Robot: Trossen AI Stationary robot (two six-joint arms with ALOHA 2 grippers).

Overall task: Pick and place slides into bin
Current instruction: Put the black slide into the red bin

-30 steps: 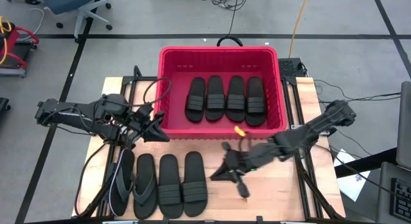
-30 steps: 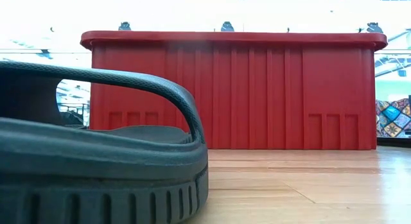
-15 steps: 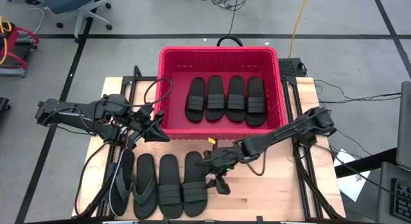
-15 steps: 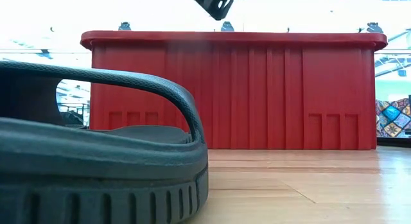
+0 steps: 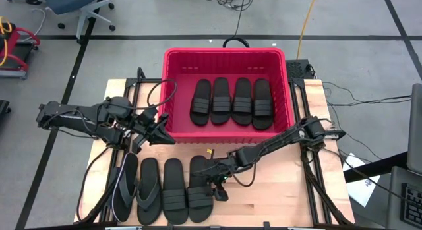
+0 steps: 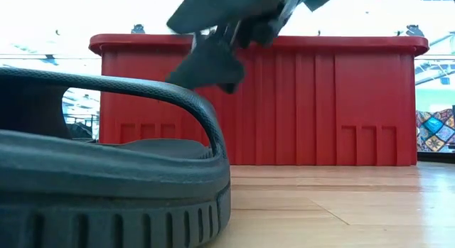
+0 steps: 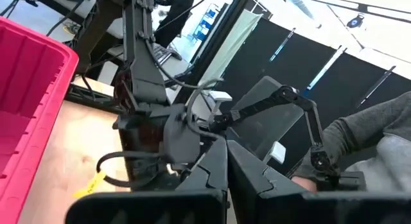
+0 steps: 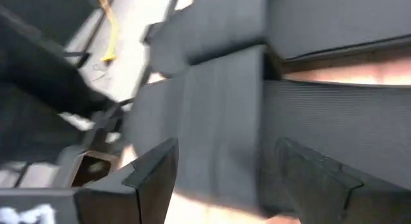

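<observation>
Reaching across from above, the right gripper (image 5: 215,182) has swung over the rightmost slide (image 5: 200,180) of four on the table (image 5: 277,190), fingers now spread wide and holding nothing; a pick looks next. The bin (image 5: 168,91) holds four slides. The left gripper (image 5: 161,132) waits beside the bin, closed and empty. Low down, the right gripper hangs before the bin. Its wrist camera shows open fingers (image 8: 154,169) straddling the ribbed strap (image 8: 225,121).

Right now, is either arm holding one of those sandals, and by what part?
No. The right gripper is open over the rightmost sandal on the table, gripping nothing yet. The left gripper is shut and empty beside the bin.
</observation>
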